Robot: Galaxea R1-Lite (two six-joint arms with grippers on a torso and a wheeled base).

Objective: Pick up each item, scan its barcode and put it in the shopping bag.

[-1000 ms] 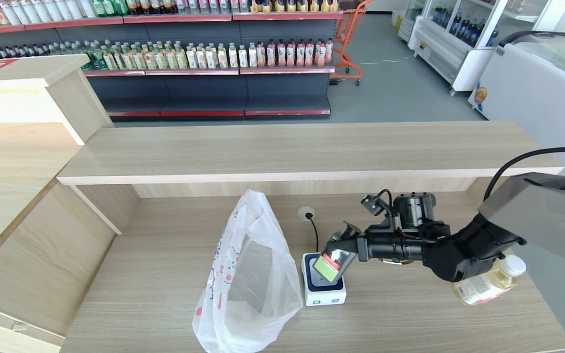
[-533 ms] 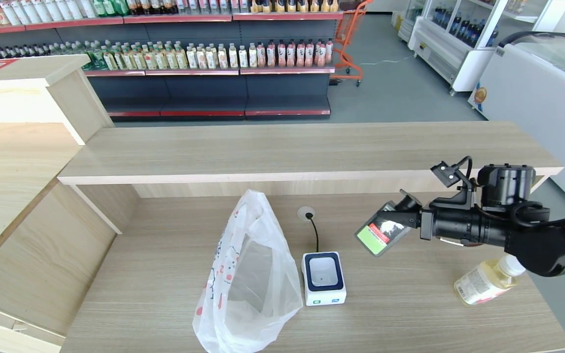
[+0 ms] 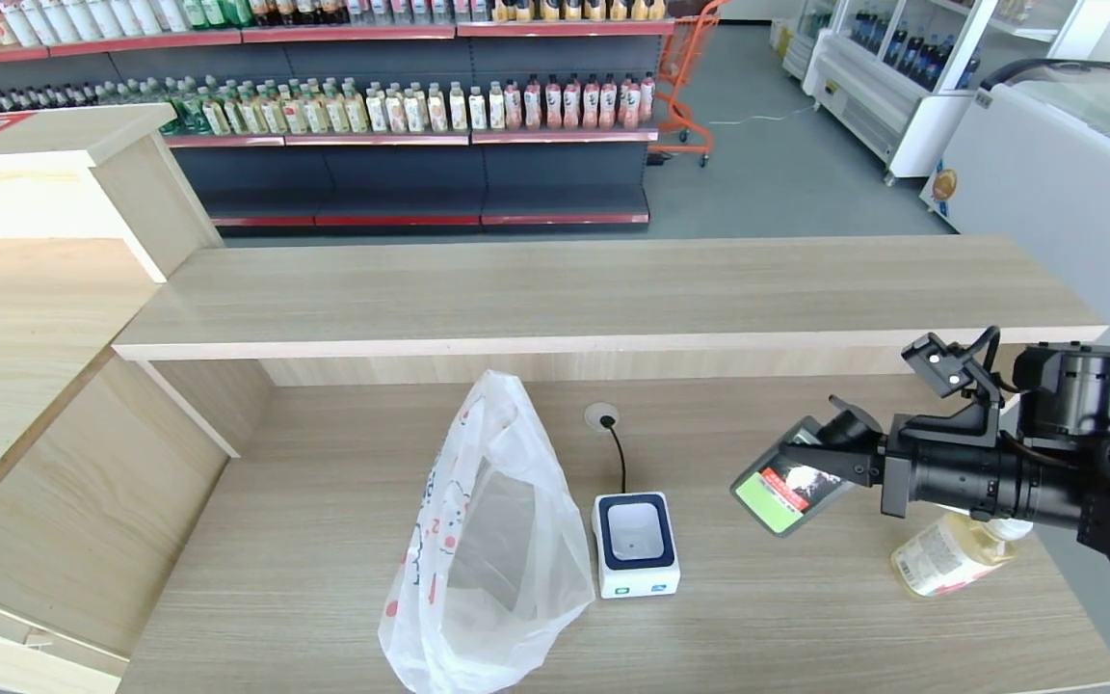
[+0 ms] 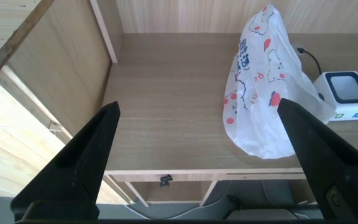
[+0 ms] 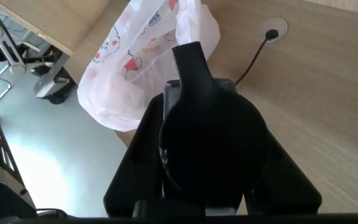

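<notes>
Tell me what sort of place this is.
Looks like a shop checkout: shelves of bottled drinks behind, a scanner and bag on the counter, drink fridges at the back right.

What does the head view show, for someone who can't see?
The right gripper holds a small packet in the air, right of the scanner on a wooden counter. A white shopping bag stands left of the scanner; a bottle lies farther right.

Head camera looks down on the counter (image 3: 304,540); all views share the shopping bag (image 3: 488,540).
</notes>
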